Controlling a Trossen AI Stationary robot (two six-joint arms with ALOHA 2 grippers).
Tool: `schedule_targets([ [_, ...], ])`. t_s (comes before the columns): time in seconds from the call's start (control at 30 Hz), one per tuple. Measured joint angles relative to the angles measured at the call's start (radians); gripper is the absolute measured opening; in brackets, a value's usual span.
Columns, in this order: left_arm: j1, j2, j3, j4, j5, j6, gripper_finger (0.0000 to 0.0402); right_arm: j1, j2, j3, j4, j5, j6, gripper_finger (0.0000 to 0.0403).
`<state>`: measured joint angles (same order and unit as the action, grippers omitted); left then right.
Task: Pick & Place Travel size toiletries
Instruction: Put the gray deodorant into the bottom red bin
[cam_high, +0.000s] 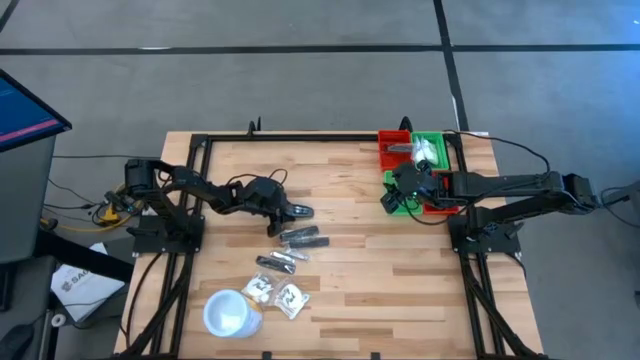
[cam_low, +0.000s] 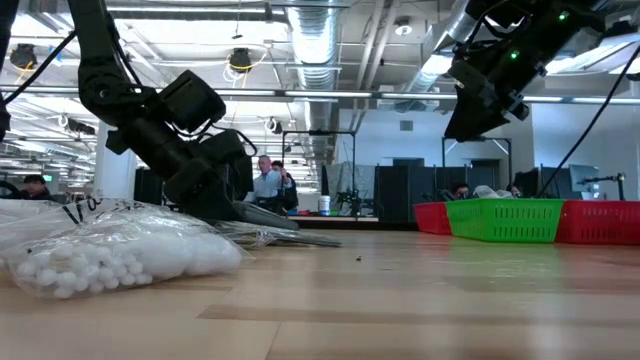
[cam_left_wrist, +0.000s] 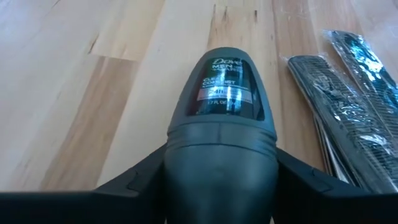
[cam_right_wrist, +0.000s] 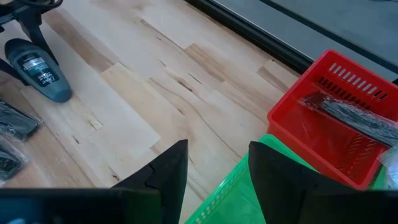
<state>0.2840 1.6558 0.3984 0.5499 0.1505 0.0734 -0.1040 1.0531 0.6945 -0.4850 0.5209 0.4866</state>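
Note:
A dark grey roll-on deodorant (cam_left_wrist: 221, 124) lies on its side on the wooden table (cam_high: 360, 290), and my left gripper (cam_high: 290, 211) is closing on it. Beside it lie dark wrapped toiletries (cam_high: 305, 238), (cam_high: 280, 262), and nearer the front edge two clear sachets (cam_high: 258, 290), (cam_high: 292, 298). One sachet of white beads (cam_low: 110, 255) fills the low view's foreground. My right gripper (cam_right_wrist: 217, 180) hangs open and empty above the green basket (cam_high: 432, 150). The red basket (cam_right_wrist: 336, 124) holds a dark wrapped item (cam_right_wrist: 354, 115). My left gripper is closing on the deodorant at the two sides of its wide rounded end (cam_left_wrist: 186, 155), one finger (cam_left_wrist: 143, 177) on each side. The fingers slant down from the table's left and lie along the deodorant. The deodorant lies flat on the table, label up, its narrow end pointing away from the gripper.
A white cup (cam_high: 230, 312) stands near the front left corner. The red (cam_high: 393, 150) and green baskets sit side by side at the far right, under my right arm. A black frame (cam_high: 300, 140) runs along the table's edges. Bare wood lies between the toiletries and the baskets.

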Motion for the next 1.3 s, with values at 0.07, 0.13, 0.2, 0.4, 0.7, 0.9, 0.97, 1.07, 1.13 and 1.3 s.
schedule_targets([
  [0.07,0.000,0.000,0.000,0.001,0.007,0.000,0.0197,0.000,0.000,0.000,0.000,0.000,0.000,0.0159],
  [0.13,-0.001,0.000,-0.001,0.002,0.009,0.000,0.0197,0.000,0.000,0.000,0.000,0.000,0.000,0.0159],
  [0.2,-0.001,0.000,-0.001,0.003,0.012,-0.002,0.0198,0.000,0.000,0.000,0.000,0.000,0.000,0.0159],
  [0.4,-0.002,0.000,-0.002,0.007,0.015,-0.002,0.0193,0.000,0.000,0.000,0.000,0.000,0.000,0.0159],
  [0.7,-0.003,0.002,-0.002,0.014,0.050,-0.002,0.0192,0.000,0.000,0.000,0.000,0.000,0.000,0.0159],
  [0.9,-0.003,0.002,-0.003,0.021,0.051,-0.003,0.0192,0.000,0.000,0.000,0.000,0.000,0.000,0.0159],
  [0.97,-0.004,0.002,-0.003,0.023,0.054,-0.003,0.0195,0.000,0.000,0.000,0.000,0.000,0.000,0.0159],
  [1.07,-0.005,0.002,-0.003,0.037,0.071,-0.003,0.0192,0.000,0.000,0.000,0.000,0.000,0.000,0.0159],
  [1.13,-0.007,0.002,-0.003,0.048,0.080,-0.009,0.0190,0.000,0.000,0.000,0.000,0.000,0.000,0.0159],
  [1.3,-0.025,0.002,-0.003,0.093,0.085,-0.026,0.0193,0.000,0.000,0.000,0.000,0.000,0.000,0.0159],
])
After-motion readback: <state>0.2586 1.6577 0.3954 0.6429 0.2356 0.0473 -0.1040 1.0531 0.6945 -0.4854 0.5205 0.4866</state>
